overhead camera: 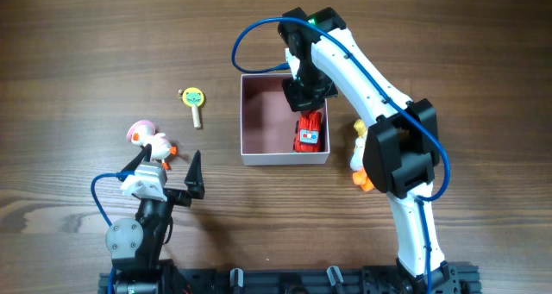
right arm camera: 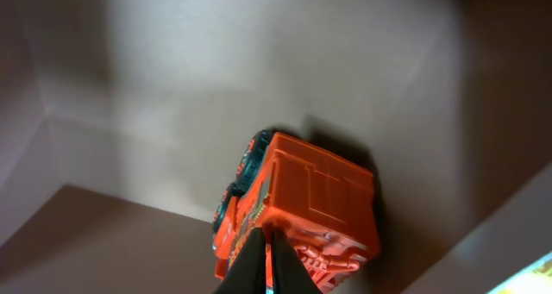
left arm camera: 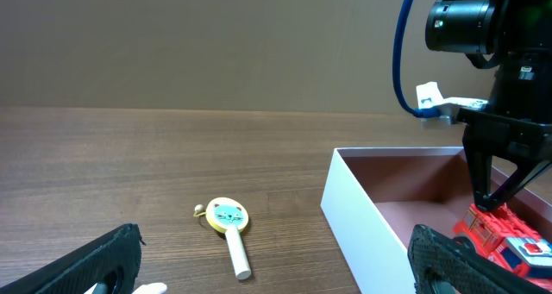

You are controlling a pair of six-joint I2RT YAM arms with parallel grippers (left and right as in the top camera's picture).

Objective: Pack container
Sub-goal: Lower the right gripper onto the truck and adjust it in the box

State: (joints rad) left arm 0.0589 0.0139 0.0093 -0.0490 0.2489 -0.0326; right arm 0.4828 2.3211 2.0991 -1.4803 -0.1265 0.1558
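Observation:
The container (overhead camera: 242, 113) is a square white-walled box with a pink inside, at mid table; it also shows in the left wrist view (left arm camera: 362, 225) and the right wrist view (right arm camera: 259, 61). A red toy truck (overhead camera: 309, 132) (left arm camera: 504, 238) (right arm camera: 306, 195) lies in its front right corner. My right gripper (overhead camera: 308, 113) (left arm camera: 487, 203) (right arm camera: 269, 242) reaches down into the container, its fingers pinched together on the truck. My left gripper (overhead camera: 168, 175) (left arm camera: 276, 268) is open and empty at the front left, just in front of a pink and white bird toy (overhead camera: 148, 139).
A round yellow toy with a green face and a white handle (overhead camera: 194, 103) (left arm camera: 228, 225) lies left of the container. A white and orange duck-like toy (overhead camera: 358, 152) lies right of the container, partly hidden by the right arm.

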